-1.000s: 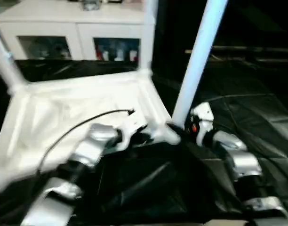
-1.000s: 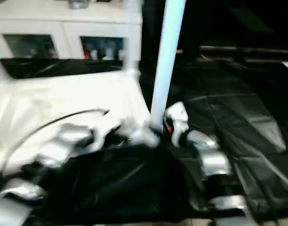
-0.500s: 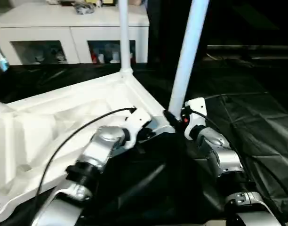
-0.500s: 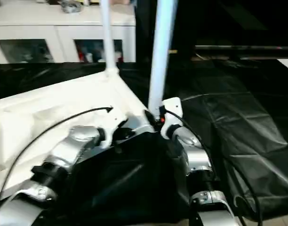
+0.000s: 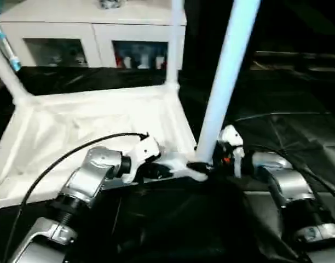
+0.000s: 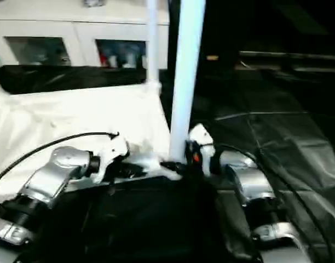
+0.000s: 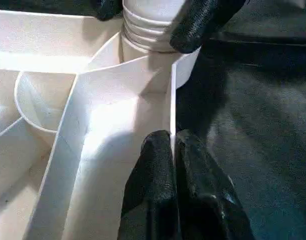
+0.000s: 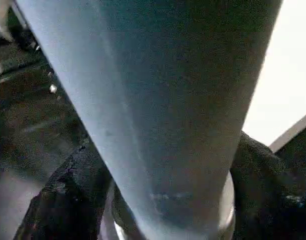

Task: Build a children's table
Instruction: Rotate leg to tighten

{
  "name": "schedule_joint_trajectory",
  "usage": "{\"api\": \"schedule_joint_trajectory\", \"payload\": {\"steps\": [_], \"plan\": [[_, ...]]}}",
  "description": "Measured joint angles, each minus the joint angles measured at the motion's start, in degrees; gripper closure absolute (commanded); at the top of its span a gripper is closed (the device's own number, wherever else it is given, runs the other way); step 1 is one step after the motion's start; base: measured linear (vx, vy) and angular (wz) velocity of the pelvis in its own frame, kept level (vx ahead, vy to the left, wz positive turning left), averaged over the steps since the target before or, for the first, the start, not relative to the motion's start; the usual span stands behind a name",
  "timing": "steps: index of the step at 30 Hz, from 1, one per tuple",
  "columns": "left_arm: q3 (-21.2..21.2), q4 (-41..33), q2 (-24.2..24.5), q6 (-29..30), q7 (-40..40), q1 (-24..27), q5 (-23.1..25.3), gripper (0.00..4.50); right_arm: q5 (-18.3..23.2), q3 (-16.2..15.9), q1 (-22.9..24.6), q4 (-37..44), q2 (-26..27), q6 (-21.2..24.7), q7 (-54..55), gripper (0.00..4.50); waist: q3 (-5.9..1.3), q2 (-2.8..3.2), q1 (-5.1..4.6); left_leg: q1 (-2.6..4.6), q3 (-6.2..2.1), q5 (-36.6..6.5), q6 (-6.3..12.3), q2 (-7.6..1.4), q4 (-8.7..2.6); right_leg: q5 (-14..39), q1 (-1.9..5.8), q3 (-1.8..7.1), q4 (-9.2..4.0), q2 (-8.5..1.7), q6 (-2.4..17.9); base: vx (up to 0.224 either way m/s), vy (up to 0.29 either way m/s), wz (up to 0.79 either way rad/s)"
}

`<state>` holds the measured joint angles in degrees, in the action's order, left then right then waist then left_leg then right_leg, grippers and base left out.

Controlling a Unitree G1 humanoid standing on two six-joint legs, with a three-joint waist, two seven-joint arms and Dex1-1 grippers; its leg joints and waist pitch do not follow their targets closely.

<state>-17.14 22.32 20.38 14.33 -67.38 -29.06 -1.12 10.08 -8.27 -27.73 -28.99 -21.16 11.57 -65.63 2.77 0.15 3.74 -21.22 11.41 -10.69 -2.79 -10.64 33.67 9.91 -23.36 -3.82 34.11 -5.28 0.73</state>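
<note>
The children's table lies upside down, its white top (image 5: pixel 74 120) on a black sheet. A long white leg (image 5: pixel 225 82) stands upright in the near right corner socket (image 7: pixel 143 35). Two more legs (image 5: pixel 175 44) (image 5: pixel 6 71) rise from the far corners. My left gripper (image 7: pixel 173 150) is shut on the top's thin rim just beside that near socket. My right gripper (image 5: pixel 203 164) stands at the near leg's base, its black fingers (image 7: pixel 203 20) on either side of the threaded end. In the right wrist view a slim gap shows between each finger (image 8: pixel 68 195) and the leg.
A white cabinet (image 5: pixel 91 33) with glass-fronted compartments stands behind the table top. The crumpled black sheet (image 5: pixel 288 120) covers the floor to the right and in front. A black cable (image 5: pixel 74 150) arcs over my left forearm.
The whole picture has swung sideways and back as the head moved. Both grippers have stayed at the same near corner, and the leg still stands in its socket.
</note>
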Motion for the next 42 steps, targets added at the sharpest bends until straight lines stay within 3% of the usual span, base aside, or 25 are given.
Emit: {"api": "schedule_joint_trajectory", "payload": {"steps": [3, 10, 17, 20, 24, 31, 32, 38, 42], "plan": [[-0.6, -0.1, 0.7, -0.1, -1.5, 0.0, -0.6, 4.50, 0.1, -1.1, 0.6, 1.6, -1.6, 0.4, -2.6, 1.16, 0.01, 0.02, 0.21, -0.01, 0.08, 0.0, -0.01, -0.07, 0.02, 0.0, 0.03, 0.00, 0.03, 0.00, 0.0, 0.000, 0.000, 0.00], [-0.8, -0.1, 1.0, -0.8, -2.9, 0.1, -0.8, 4.50, 0.5, -1.2, 1.0, 2.4, -2.1, 1.4, -4.3, 1.71, 0.01, 0.02, 0.73, -0.02, 0.09, 0.0, -0.06, -0.12, 0.03, 0.0, 0.06, -0.03, 0.06, 0.01, 0.0, 0.000, 0.000, 0.00], [-1.1, 0.0, 0.9, -1.1, -2.0, 0.1, -0.6, 4.50, 0.8, -0.8, 2.6, 3.9, -1.3, 2.4, -3.1, 1.80, 0.01, 0.03, 1.26, 0.00, 0.09, 0.0, -0.07, -0.17, 0.03, 0.0, 0.06, -0.05, 0.07, 0.04, 0.0, 0.000, 0.000, 0.00], [-0.6, 1.7, -1.3, -1.1, 2.5, -0.7, 1.0, 4.50, 0.6, 1.9, 3.5, 3.0, 1.4, 1.9, 3.9, 1.81, 0.01, 0.03, 1.04, 0.08, 0.10, 0.1, -0.08, -0.16, 0.12, 0.0, 0.15, -0.01, 0.08, 0.04, 0.0, 0.000, 0.000, 0.00], [0.0, 5.8, -5.6, -0.4, 11.0, -3.3, 3.1, 4.50, 0.2, 6.6, 2.6, -0.9, 7.2, 0.2, 18.6, 1.81, 0.00, 0.03, 0.00, 0.19, 0.09, 0.1, -0.11, -0.12, 0.16, 0.0, 0.26, 0.04, 0.04, 0.03, 0.0, 0.000, 0.000, 0.00], [1.2, 11.8, -12.9, 2.2, 21.8, -7.0, 5.1, 4.50, -2.6, 10.4, -0.2, -4.1, 13.8, 0.2, 38.0, 1.81, -0.23, 0.40, -0.74, 0.26, 0.07, 0.1, -0.11, -0.02, 0.16, 0.1, 0.40, 0.10, -0.02, 0.00, -0.3, 0.000, 0.000, 0.00], [1.2, 12.0, -13.0, 2.1, 21.9, -7.0, 5.1, 4.50, -2.8, 10.4, -0.3, -4.2, 13.8, 0.2, 38.0, 1.26, -0.31, 0.52, -0.74, 0.27, 0.06, 0.1, -0.11, -0.02, 0.16, 0.2, 0.42, 0.10, -0.03, 0.00, -0.3, 0.000, 0.000, 0.00], [1.3, 12.4, -13.0, 1.4, 21.7, -7.0, 5.2, 4.50, -2.9, 10.6, -0.4, -4.3, 13.9, 0.3, 36.2, 0.78, -0.38, 0.64, -0.78, 0.23, 0.02, 0.1, -0.10, -0.02, 0.14, 0.2, 0.41, 0.07, -0.04, 0.00, -0.3, 0.000, 0.000, 0.00], [1.1, 12.0, -11.3, 0.2, 18.1, -6.8, 4.8, 4.50, -2.8, 8.3, -0.4, -4.0, 8.8, 0.2, 25.4, 0.57, -0.38, 0.64, -0.68, 0.16, 0.01, 0.1, -0.10, -0.05, 0.10, 0.1, 0.34, 0.02, -0.02, 0.00, -0.3, 0.000, 0.000, 0.00]]}}
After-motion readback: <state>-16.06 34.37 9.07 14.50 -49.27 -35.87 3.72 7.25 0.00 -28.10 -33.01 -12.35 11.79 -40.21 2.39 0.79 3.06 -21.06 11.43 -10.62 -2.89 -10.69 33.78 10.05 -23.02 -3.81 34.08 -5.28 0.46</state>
